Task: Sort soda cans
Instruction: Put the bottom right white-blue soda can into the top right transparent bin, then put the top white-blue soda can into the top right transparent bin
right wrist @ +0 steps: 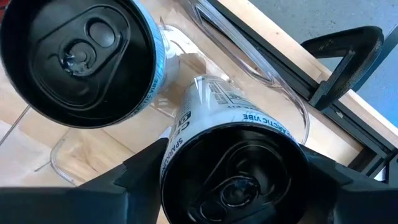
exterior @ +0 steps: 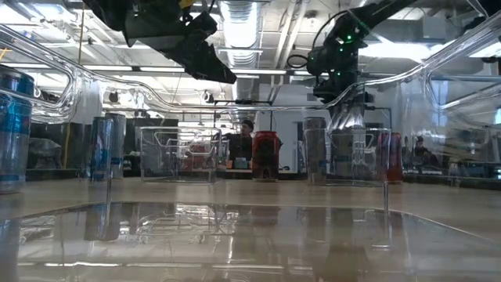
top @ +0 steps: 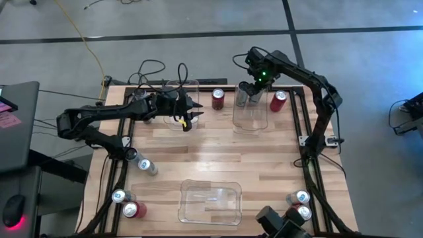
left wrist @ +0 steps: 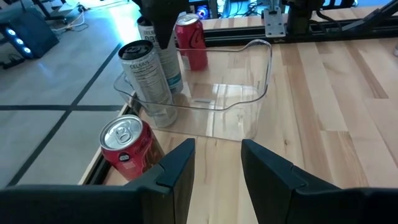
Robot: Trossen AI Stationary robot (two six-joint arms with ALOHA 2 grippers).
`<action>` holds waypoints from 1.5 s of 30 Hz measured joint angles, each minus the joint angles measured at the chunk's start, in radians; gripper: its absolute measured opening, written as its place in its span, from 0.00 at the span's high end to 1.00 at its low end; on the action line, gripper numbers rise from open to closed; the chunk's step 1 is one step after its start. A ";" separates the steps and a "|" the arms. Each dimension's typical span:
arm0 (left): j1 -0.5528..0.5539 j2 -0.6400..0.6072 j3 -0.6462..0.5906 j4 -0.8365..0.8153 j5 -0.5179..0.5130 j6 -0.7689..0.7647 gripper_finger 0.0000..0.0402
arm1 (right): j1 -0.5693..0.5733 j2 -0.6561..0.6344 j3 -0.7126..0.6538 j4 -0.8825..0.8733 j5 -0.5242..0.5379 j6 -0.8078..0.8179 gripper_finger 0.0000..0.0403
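Quick count from the high view: three clear plastic bins, one at the far left-centre (top: 182, 86), one at the far right-centre (top: 252, 120) and one at the near edge (top: 210, 201). I count ten soda cans. Four are red: one between the two far bins (top: 218, 99), one just right of the far right bin (top: 278, 101), one at the near-left corner (top: 134, 210) and one at the near-right corner. Four are pale with silver tops: two near the left rail (top: 147, 165), one beside the near-left red can (top: 119, 196), and one at the near-right corner (top: 299, 197) (top: 303, 211); their side colours are hard to read from above. The last two are Celsius cans standing inside the far right bin, one clear (left wrist: 146, 71), the other (right wrist: 233, 180) right under the right gripper (top: 250, 89). That gripper's fingers straddle this can, and I can't tell whether they clamp it or stand just off it. The left gripper (left wrist: 217, 146) hovers by the far left bin, fingers apart with nothing between them. Hidden bits: the right arm covers most of the can under it in the high view, dark hardware (top: 281, 223) cuts into the near-right pair, and the low view crops a blue-marked can (exterior: 12, 125) at its edge.
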 joint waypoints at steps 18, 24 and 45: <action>0.000 0.000 0.000 -0.008 0.000 0.003 0.68 | 0.000 -0.016 0.000 -0.015 -0.002 0.000 0.14; 0.000 0.000 0.000 -0.014 0.000 0.004 0.68 | 0.000 -0.104 0.000 -0.029 0.002 0.001 0.14; 0.000 0.000 0.000 -0.022 0.000 0.000 0.68 | 0.374 -0.394 -0.001 -0.304 0.079 0.270 0.16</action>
